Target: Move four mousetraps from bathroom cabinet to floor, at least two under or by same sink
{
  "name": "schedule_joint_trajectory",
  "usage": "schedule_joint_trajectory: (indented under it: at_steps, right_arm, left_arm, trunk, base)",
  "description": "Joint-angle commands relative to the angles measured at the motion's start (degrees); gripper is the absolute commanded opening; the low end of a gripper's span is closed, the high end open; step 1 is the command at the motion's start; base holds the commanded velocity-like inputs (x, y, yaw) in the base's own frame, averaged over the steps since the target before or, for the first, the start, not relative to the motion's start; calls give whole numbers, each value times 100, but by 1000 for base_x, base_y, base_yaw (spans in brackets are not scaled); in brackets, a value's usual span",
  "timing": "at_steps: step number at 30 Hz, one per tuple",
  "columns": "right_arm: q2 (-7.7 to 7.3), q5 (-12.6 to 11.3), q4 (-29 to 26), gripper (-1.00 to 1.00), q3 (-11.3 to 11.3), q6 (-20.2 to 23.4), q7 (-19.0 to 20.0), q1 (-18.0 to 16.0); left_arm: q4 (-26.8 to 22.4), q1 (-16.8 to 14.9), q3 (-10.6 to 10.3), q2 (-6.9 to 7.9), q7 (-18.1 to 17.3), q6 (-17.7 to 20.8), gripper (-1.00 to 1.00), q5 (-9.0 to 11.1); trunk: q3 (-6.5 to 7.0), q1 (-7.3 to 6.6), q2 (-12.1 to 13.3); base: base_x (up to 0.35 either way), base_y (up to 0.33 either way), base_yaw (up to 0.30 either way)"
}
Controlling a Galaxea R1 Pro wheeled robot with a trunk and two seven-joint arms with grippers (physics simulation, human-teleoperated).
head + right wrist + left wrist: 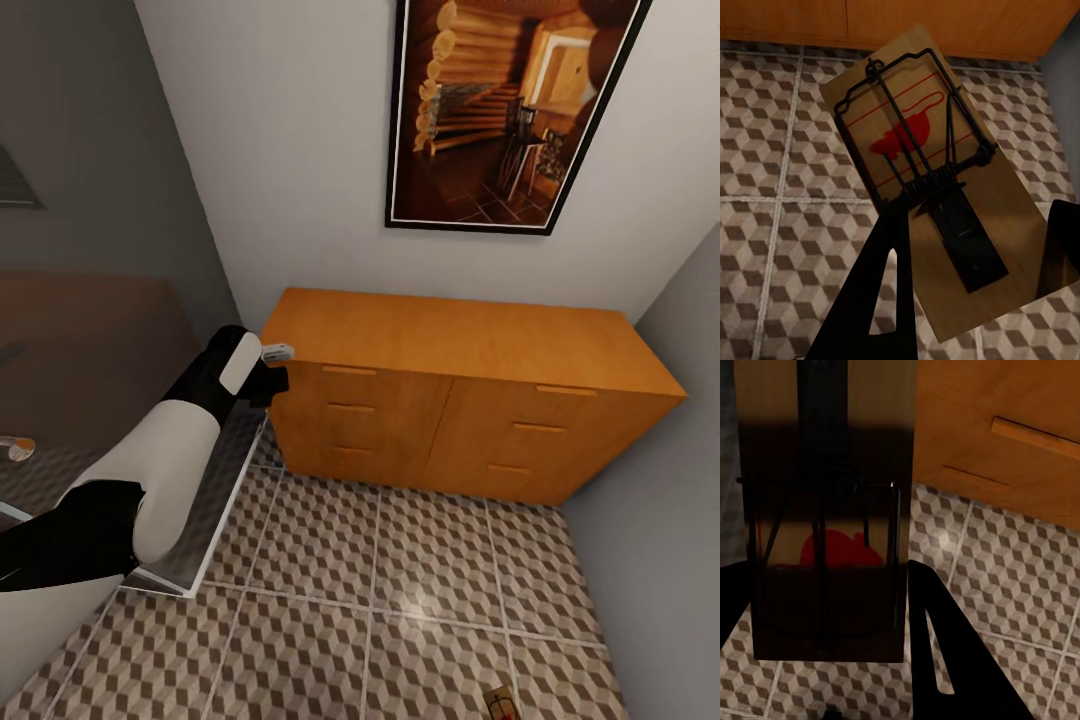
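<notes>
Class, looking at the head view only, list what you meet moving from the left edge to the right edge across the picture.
Left arm → left gripper → cabinet → grey side wall.

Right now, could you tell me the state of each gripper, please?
Left gripper: shut on a mousetrap, held above the floor tiles.
Right gripper: shut on another mousetrap.

A home bathroom: cube-patterned tiled floor (400, 600), wooden cabinet (470, 400), framed picture (510, 110).
</notes>
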Motion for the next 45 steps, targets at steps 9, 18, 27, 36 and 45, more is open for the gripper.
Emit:
schedule_joint_trajectory:
  at_steps: [9,18,27,36,45]
  right_arm:
    - [1,-28,2,-100,46,-13,-35,-3]
    - [-44,-28,1,-100,43,-13,-35,-3]
    - [-61,-28,1,-100,42,-13,-35,-3]
    - [-93,-21,0,-100,42,-13,-35,-3]
    - [-452,-47,-91,-100,24,-13,-47,-3]
  left_arm:
    - [427,36,-68,-17,37,-59,-100,36]
    - [1823,927,-793,-91,-241,-1912,-100,27]
    - [2847,2489,-1961,-91,-1253,-5014,-100,17]
    - [3645,3137,-2088,94,-1975,-6709,-100,-17]
    - [3674,3940,-2101,553,-2046,-8606,-100,-307]
  trunk:
    - [-9,3,-10]
    - [-9,3,-10]
    - [-9,3,-10]
    - [-9,3,-10]
    - [-9,3,-10]
  base:
    - [0,0,0]
    - [0,0,0]
    - [0,0,0]
    - [0,0,0]
    - [0,0,0]
